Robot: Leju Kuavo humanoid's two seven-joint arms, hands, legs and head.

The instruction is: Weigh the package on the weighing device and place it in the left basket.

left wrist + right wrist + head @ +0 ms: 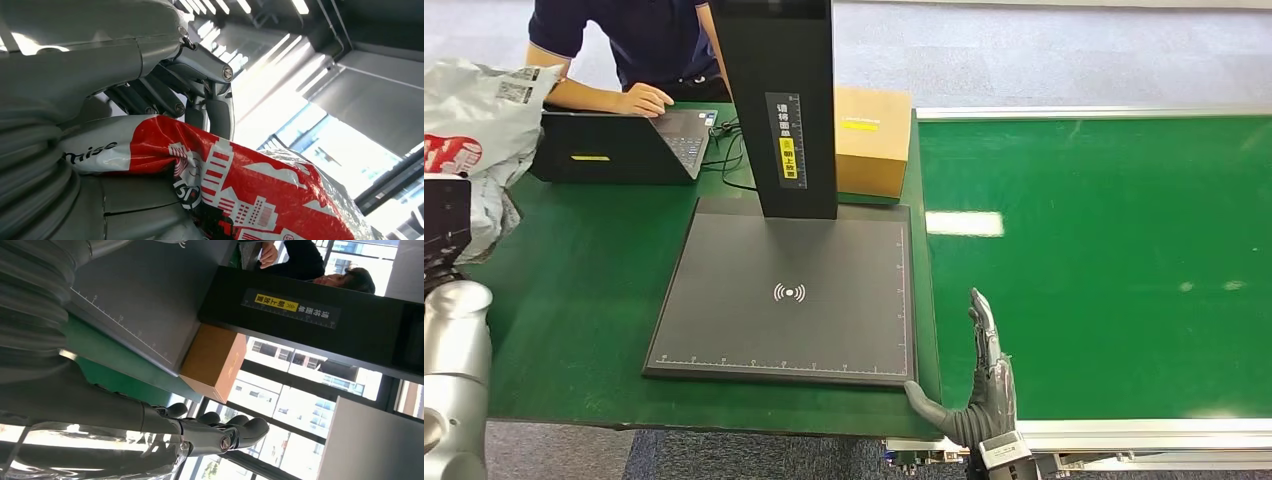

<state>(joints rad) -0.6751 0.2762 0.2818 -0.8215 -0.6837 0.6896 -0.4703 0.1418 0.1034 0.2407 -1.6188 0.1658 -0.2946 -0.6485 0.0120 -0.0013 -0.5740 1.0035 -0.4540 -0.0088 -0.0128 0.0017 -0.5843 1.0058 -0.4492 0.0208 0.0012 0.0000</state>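
A: Now, where is the package (235, 195) held?
B: It is gripped in the left hand (165, 95), far left of the scale platform (789, 295).
A: And the right hand (980, 385)?
B: Nothing is held; its fingers (984, 325) are extended beside the platform's near right corner.

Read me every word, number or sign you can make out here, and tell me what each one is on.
"mise": end of a cut-off word on the red and white plastic package.
"5", "10": ruler marks along the dark grey scale platform.
Wireless-wave sign: platform centre.
Chinese characters on the black post's yellow and white label: too small to read.
Yellow sticker on the brown cardboard box: blurred.
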